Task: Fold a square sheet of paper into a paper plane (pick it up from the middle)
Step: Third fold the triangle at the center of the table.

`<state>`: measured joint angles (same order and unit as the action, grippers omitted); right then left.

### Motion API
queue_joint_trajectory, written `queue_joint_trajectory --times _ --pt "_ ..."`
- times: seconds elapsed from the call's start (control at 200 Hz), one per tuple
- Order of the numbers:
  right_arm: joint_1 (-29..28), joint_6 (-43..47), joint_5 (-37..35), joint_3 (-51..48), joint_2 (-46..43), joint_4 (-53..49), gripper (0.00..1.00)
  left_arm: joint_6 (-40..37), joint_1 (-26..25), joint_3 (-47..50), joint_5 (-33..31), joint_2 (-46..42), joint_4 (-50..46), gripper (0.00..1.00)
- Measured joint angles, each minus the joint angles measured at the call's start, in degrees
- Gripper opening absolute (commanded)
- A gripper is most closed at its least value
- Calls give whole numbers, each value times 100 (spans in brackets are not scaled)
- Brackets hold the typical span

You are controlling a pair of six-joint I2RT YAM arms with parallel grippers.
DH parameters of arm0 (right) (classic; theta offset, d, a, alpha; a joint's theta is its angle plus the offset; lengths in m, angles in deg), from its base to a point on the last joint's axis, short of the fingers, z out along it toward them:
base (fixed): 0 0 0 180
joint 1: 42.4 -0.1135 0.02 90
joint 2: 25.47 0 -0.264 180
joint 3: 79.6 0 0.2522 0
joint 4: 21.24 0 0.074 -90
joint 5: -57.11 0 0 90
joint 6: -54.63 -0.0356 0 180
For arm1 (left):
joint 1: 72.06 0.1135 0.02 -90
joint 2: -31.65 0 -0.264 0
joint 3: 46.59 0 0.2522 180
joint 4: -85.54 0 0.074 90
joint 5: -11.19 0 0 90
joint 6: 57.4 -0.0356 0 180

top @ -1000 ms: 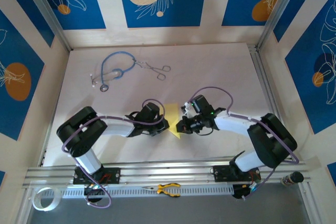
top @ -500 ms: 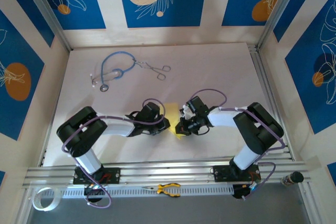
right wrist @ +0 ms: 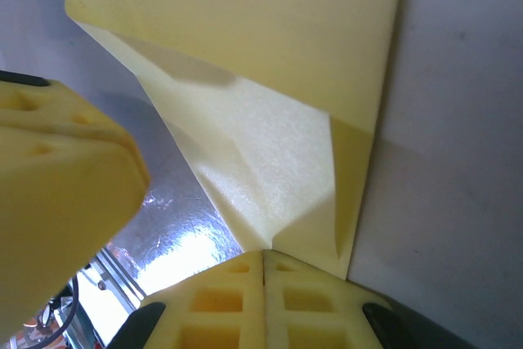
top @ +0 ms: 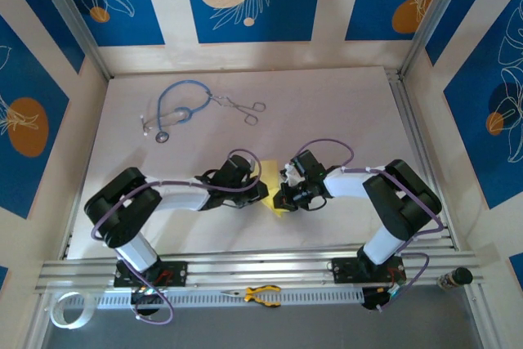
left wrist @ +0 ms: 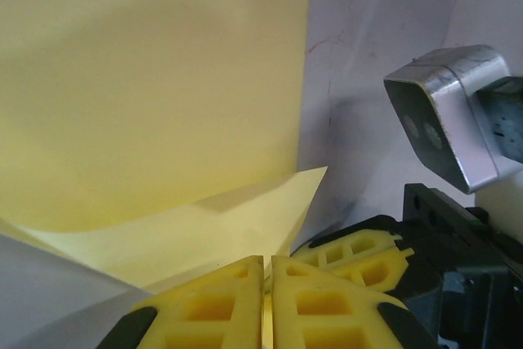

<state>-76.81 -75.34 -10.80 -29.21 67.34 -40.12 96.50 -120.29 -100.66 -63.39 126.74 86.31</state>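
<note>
you have the part-folded square sheet of paper [left wrist: 155,63] at the middle of the table [top: 343,120] between the facing arms, left jaws empty beside it and right jaws pinched on a folded edge, its length running near-to-far across them, neither arm nearer.

A robot lab cell, shown by aluminium framing [top: 245,267], blue printed wall panels [top: 278,6] and a white table [top: 327,112].
</note>
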Motion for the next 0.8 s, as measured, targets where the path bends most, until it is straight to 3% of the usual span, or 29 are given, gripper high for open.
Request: queue_joint_trajectory --times 0.385,0.8 --pt "7 44 2 -2 9 0 0 -131 24 -232 37 476 -9 11" --pt "48 173 177 2 116 44 0 -610 603 63 415 476 367 12"
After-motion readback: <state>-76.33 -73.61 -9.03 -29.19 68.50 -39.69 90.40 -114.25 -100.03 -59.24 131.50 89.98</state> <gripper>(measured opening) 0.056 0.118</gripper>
